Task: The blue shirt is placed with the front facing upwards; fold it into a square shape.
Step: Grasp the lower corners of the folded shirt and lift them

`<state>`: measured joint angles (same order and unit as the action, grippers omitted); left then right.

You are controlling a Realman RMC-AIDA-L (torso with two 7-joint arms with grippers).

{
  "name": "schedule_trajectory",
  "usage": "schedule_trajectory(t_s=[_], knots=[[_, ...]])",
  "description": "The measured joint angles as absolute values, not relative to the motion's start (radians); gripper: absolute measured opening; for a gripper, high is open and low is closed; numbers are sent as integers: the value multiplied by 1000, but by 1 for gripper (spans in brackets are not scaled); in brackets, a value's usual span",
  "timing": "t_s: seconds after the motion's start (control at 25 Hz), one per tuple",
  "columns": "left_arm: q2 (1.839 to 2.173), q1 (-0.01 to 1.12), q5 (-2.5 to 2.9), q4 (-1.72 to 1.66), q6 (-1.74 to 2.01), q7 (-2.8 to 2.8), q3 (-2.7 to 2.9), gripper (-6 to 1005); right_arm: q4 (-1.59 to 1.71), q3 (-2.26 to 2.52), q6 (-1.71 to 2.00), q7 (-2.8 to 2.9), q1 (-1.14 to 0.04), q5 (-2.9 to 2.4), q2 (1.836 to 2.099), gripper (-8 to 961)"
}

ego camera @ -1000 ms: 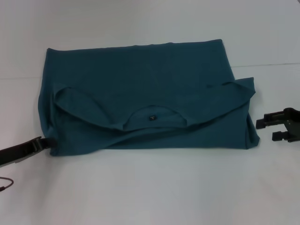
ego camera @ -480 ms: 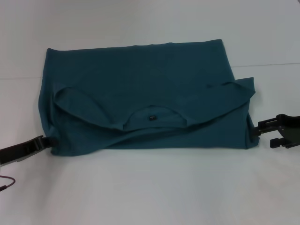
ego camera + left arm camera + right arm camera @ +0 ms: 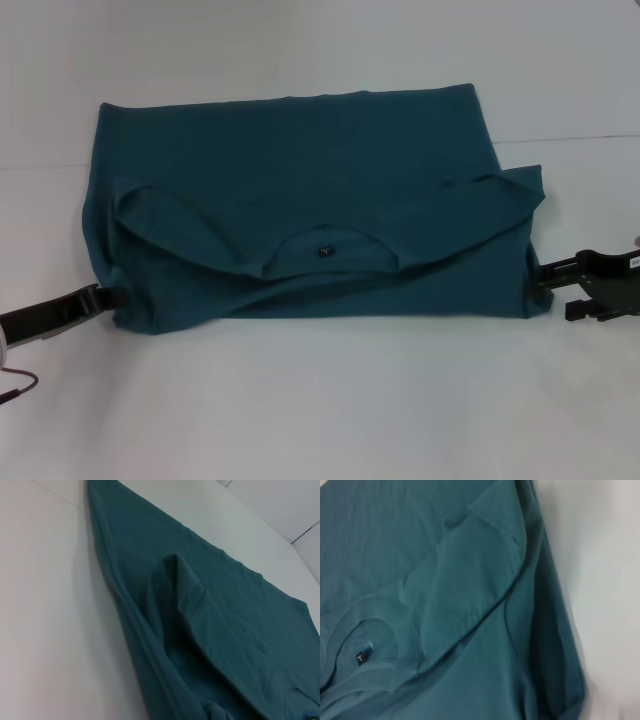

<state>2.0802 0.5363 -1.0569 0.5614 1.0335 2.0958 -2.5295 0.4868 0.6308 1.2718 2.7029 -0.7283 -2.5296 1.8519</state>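
I see the blue shirt (image 3: 300, 190) as soft matt cloth, finely knitted, with gentle creases and a small black woven label (image 3: 324, 251). The tabletop (image 3: 320, 400) looks smooth, white and matt. Both hands, left hand (image 3: 100, 298) and right hand (image 3: 556, 290), look like dark matt plastic.

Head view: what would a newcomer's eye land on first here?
The blue shirt dominates, spread wide across the white table, partly folded, with both sleeves out to the sides and the small black neck label showing near its front edge. Next come the two dark grippers flanking it: the left gripper at the shirt's near left corner, the right gripper at its near right corner.
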Motion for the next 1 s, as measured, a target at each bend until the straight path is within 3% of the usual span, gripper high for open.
schedule_trajectory(t_s=[0.8,1.0], knots=[[2079,551,-1057,548,1017,2086,-2530,42,403,674,1167,2713,-775,-2532,1864,760],[2080,554,-1057,548,1017,2084,-2530,42,403,687,1160,2724,-774,-2531,1864,698]])
